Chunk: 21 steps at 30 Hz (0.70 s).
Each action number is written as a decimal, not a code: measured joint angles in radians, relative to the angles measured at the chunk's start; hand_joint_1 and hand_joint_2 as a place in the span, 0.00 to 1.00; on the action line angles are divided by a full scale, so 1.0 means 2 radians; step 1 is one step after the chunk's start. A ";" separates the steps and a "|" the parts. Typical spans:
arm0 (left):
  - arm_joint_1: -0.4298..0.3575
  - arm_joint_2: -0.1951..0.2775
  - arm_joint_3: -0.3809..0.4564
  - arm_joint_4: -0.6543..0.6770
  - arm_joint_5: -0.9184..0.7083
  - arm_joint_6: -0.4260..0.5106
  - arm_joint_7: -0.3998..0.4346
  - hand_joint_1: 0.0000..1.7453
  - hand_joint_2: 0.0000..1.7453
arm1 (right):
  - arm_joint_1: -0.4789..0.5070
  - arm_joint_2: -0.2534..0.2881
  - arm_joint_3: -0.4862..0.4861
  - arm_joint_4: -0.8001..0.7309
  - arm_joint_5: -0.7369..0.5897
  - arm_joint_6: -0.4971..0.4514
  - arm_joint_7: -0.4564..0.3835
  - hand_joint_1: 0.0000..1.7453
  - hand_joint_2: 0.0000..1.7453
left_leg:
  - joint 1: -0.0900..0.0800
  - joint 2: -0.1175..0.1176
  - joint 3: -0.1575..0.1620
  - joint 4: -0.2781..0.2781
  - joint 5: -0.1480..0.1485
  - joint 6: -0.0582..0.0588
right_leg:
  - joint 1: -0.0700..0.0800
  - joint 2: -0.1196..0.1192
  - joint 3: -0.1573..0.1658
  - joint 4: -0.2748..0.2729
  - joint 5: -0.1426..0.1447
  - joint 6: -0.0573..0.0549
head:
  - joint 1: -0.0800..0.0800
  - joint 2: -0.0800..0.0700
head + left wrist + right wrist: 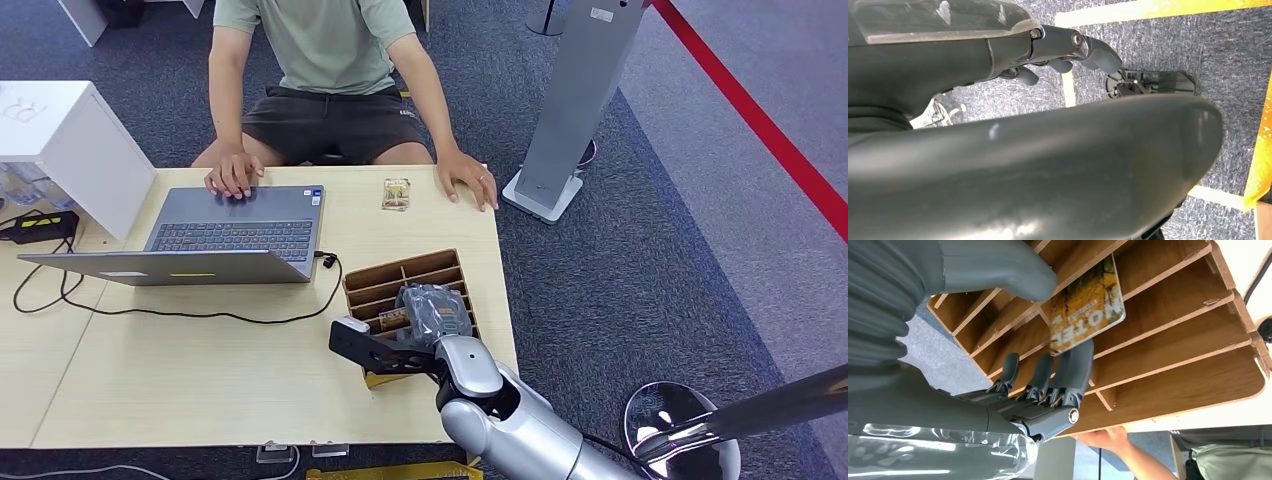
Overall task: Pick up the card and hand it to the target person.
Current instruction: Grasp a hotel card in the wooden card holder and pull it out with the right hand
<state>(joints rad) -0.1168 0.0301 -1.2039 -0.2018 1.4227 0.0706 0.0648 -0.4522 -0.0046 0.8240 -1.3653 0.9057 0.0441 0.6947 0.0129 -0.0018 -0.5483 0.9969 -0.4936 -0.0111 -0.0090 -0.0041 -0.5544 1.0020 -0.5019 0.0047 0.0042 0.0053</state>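
Right wrist view is showing the robot's right hand (1013, 340) pinching a yellow printed card (1087, 305) between its thick grey thumb and a darker finger, the card standing in a slot of the brown wooden organizer (1193, 355). From the head view, the same right hand (432, 312) is sitting over the organizer (372, 285) near the front right edge of the light wooden table (200, 370), with the card showing beside it. A seated person in a green shirt (320, 40) is waiting at the far side, one hand (233, 175) resting on an open laptop (235, 235) and the other hand (468, 180) lying flat on the table close to a small packet (396, 193). The laptop's black cable (200, 315) is looping across the table toward the organizer. The left hand (1063, 55) is hanging low over blue carpet, its fingers open and holding nothing.

The grip appears to be catching only the card's lower edge, so the card is liable to twist or slip free as it is being lifted. A tilted pull risks jamming it against the slot dividers or dragging the light organizer along. The reach across to the person passes near the laptop and cable, which the arm could snag.
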 joint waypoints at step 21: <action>0.000 0.000 0.000 0.000 0.004 0.002 -0.002 0.00 0.00 | -0.001 0.000 0.002 0.001 -0.018 -0.001 0.000 1.00 1.00 | 0.000 0.000 0.000 0.000 0.000 0.000 | 0.000 0.000 0.000 0.000 0.000 0.000 | 0.000 0.000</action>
<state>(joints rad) -0.1163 0.0301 -1.2039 -0.2018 1.4305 0.0737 0.0618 -0.4544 -0.0046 0.8280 -1.3626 0.8703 0.0427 0.6947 0.0129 -0.0018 -0.5482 0.9968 -0.4936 -0.0111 -0.0090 -0.0041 -0.5543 1.0020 -0.5019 0.0047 0.0045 0.0053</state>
